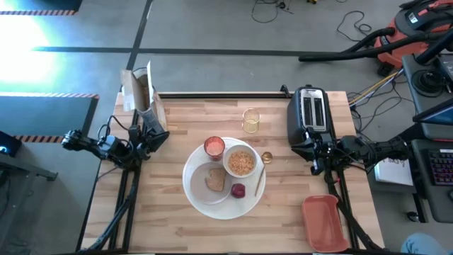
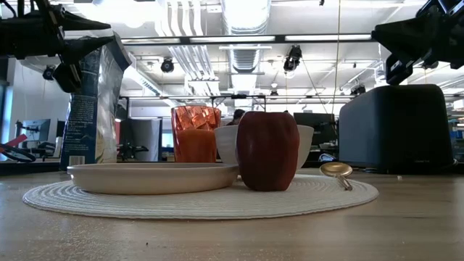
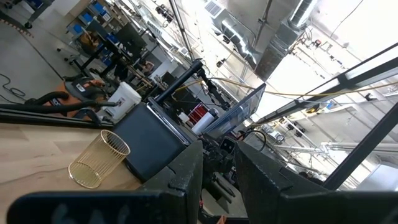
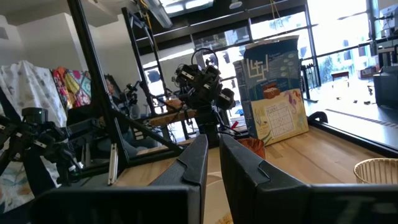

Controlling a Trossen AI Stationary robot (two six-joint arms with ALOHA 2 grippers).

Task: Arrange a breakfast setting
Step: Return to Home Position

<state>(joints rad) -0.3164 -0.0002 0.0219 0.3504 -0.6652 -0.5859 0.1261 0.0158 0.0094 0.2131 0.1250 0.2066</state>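
**Evidently finished: the setting lies between two empty grippers**

The round white placemat (image 1: 251, 202) lies at the middle of the table (image 1: 177, 227). On it sit the smaller white plate (image 2: 152, 176) with the brown toast slice (image 1: 215, 180), the white bowl (image 2: 226, 143), the pink-red cup (image 1: 214, 146) and the small dark-red fruit (image 1: 238, 190).

The gold spoon (image 1: 262, 167) lies on the mat's right side, just beside the bowl. Its long axis runs roughly from the toaster's edge of the table toward the opposite edge.

The left gripper (image 1: 158, 136) hangs near the table's left edge, beside the cereal bag (image 1: 140, 91). Its fingers (image 3: 186, 177) are slightly apart and hold nothing.

The right gripper (image 1: 311, 154) hangs toward the right edge, close against the black toaster (image 1: 309, 113). Its fingers (image 4: 194, 163) are drawn nearly together on nothing.

Each gripper points inward, so the setting lies ahead of both. The right one is nearer the spoon. Pulling back to rest should therefore mean moving away from the mat. The toaster beside the right gripper looks like the only thing worth minding.
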